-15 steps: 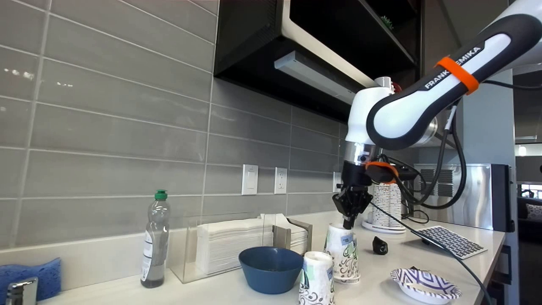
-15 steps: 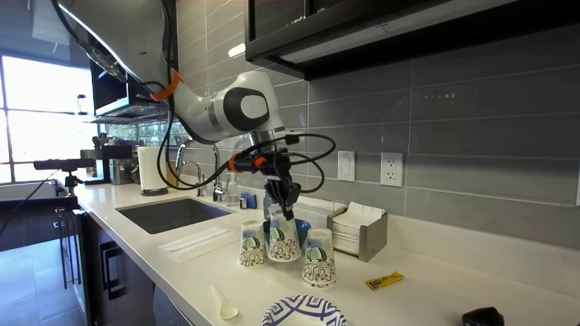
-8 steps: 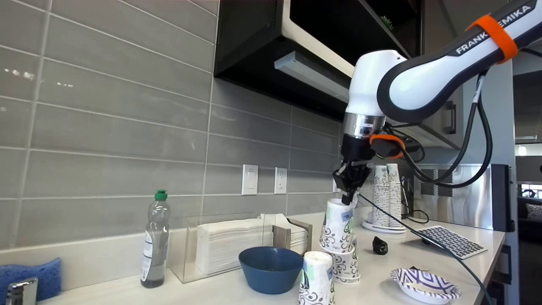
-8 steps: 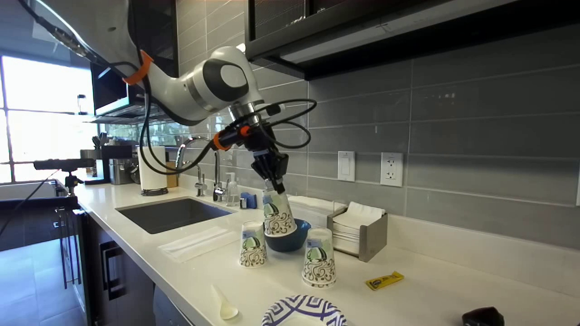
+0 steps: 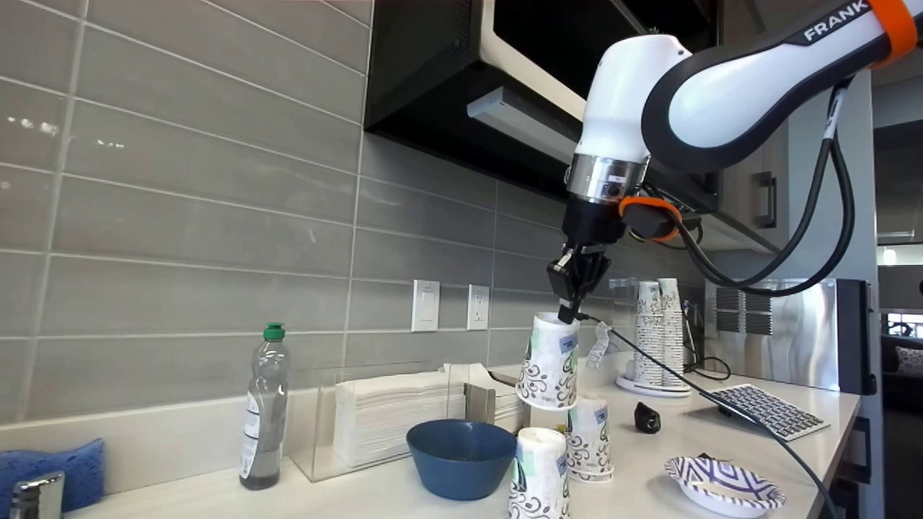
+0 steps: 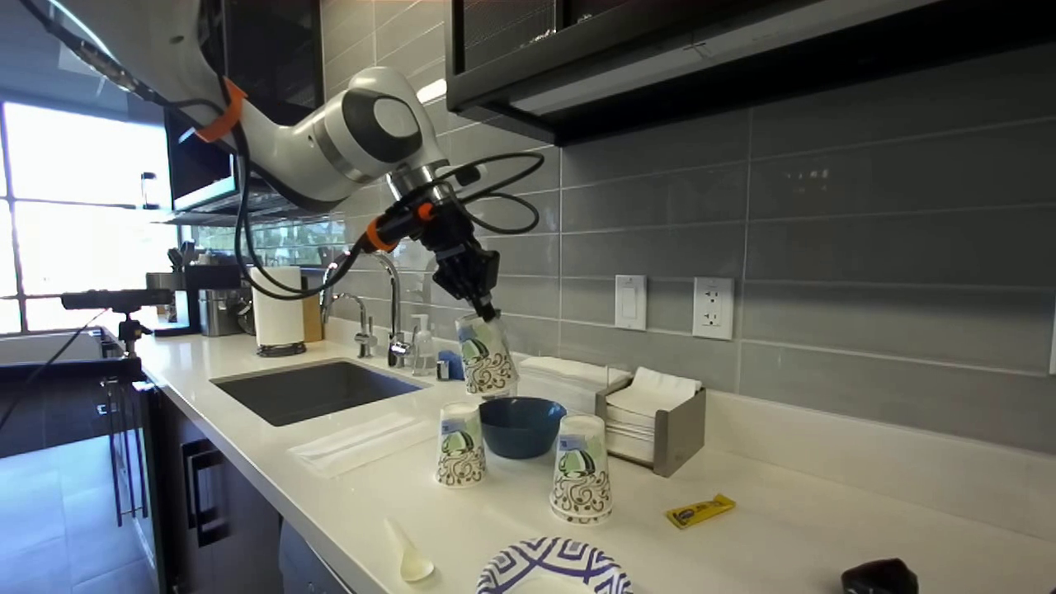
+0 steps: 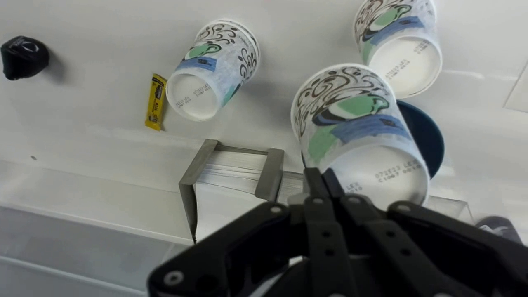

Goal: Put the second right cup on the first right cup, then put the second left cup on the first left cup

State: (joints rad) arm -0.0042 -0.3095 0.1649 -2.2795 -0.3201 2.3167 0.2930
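While a paper cup (image 6: 487, 360) hangs by its base edge, slipping is the danger

Because the claw (image 7: 321, 175), nearly closed, seems to pinch only the edge of the upturned base, I think this cup may swing or drop in a fast move. It leans slightly in both exterior views, so its mouth could hit its probable target, the standing cup (image 6: 460, 445) nearer the sink (image 6: 318, 396), off centre and overturn it. The double-rimmed cup (image 7: 218, 70) seems a finished stack. The held paper cup is just under the claw's tips, above the surface (image 6: 726, 565), apart from both others.
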